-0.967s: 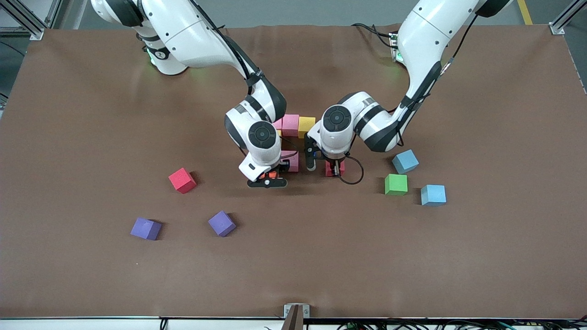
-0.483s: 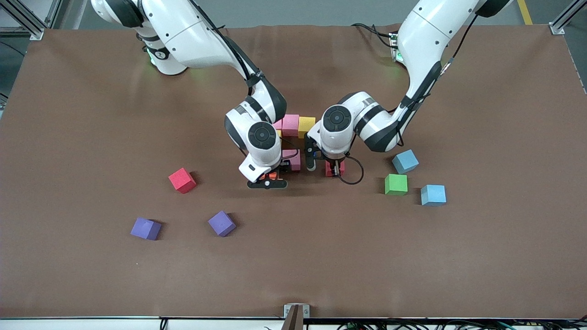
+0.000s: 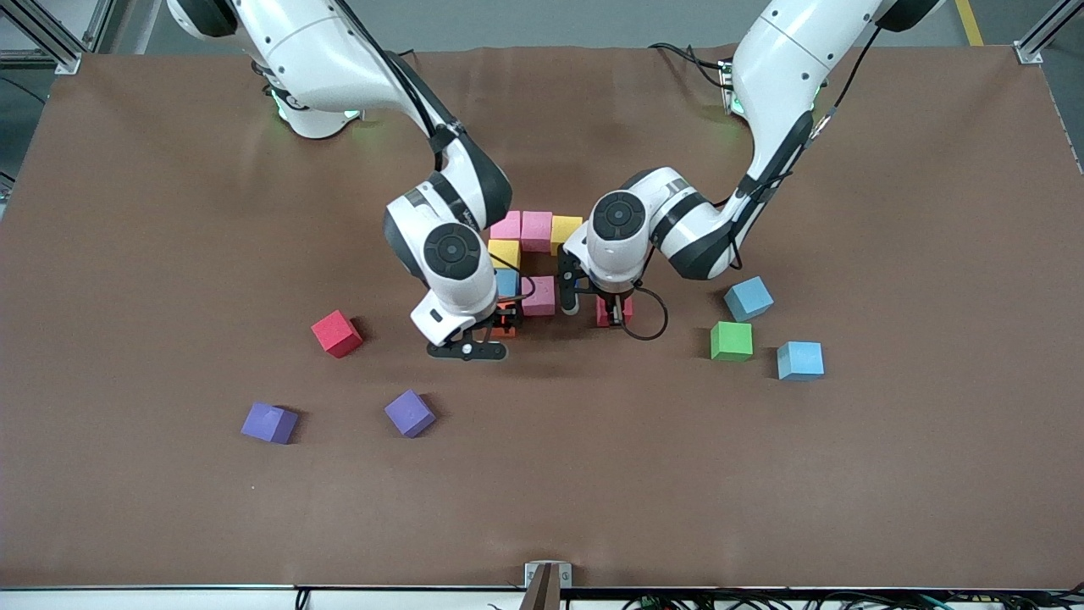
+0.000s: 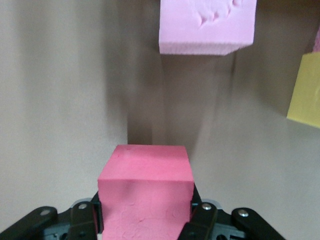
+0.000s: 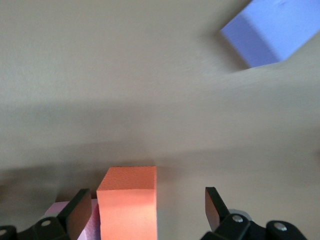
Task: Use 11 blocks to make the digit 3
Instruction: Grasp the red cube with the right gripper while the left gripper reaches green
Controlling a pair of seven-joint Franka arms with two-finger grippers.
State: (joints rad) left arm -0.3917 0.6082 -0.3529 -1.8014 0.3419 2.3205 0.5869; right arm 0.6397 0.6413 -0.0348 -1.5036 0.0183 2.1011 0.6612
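Fingers [image 4: 200, 220] of the left gripper [image 3: 611, 315] pinch a red foam cube [image 4: 146, 192]. Right gripper [image 5: 145, 212] fingers stand spread above an orange foam cube [image 5: 128, 205] on the table [image 3: 847, 474].

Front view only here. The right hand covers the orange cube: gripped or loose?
Observer: Loose. The right wrist view shows the right hand open, with the orange cube below it.
Operator: Left hand?
Observer: The left wrist view shows the left hand shut on the red cube.
Operator: What's ahead of it?
Observer: A pink cube, apart from the red one, with bare table between them.
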